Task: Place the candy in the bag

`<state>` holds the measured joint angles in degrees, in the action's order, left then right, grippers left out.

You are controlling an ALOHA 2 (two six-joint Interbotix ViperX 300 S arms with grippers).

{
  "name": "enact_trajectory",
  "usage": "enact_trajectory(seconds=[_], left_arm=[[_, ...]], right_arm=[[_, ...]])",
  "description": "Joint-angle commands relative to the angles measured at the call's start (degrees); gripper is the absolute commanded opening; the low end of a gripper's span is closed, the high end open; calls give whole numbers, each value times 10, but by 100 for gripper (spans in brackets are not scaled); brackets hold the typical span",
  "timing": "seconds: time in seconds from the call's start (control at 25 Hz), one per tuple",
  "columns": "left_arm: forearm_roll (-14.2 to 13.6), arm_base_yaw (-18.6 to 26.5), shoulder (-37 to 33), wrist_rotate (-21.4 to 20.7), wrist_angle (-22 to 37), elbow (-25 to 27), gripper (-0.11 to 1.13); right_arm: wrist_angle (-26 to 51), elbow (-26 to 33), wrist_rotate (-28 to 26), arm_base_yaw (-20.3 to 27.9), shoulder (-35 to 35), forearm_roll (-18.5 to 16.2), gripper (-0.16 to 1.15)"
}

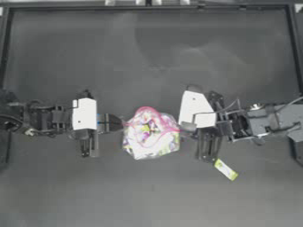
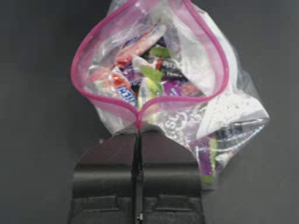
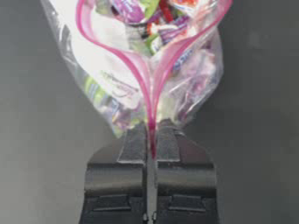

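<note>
- One bag [image 1: 151,134] sits at the middle of the dark surface [image 1: 148,53], its pink seal strip [image 2: 119,102] spread into an open loop.
- Two grippers are on it, one at each side.
- The left gripper [image 1: 118,123] comes in from the left, its jaws pressed together on the bag's left edge; the left wrist view shows the pink strip pinched right at the tips.
- The right gripper [image 1: 188,127] reaches in from the right, its jaws likewise clamped on the opposite edge of the seal strip.
- Inside the bag: a jumble of wrapped sweets [image 2: 140,74] in pink, purple, green and white, too tangled to count.
- One candy [image 1: 225,170], yellow-green with a pale centre, lies alone on the surface, outside the bag, near the right arm, touching neither gripper.
</note>
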<state>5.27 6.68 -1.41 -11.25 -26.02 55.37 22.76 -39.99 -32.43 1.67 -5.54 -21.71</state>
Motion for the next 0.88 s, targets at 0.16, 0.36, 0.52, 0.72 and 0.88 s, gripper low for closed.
enact_trajectory(seconds=[0.16, 0.36, 0.52, 0.72, 0.88], left_arm=[[0, -4, -8, 2, -4, -4, 5], [0, -7, -8, 2, -4, -4, 5], [0, -11, -8, 3, -4, -4, 5], [0, -12, -8, 3, -4, -4, 5], [0, -12, -8, 3, -4, -4, 5]], right_arm=[[-9, 4, 2, 0, -10, 1, 21], [-28, 3, 2, 0, -11, 1, 73], [-27, 4, 2, 1, -12, -5, 106], [-25, 4, 0, 1, -23, -6, 101], [-18, 6, 0, 7, -40, -1, 101]])
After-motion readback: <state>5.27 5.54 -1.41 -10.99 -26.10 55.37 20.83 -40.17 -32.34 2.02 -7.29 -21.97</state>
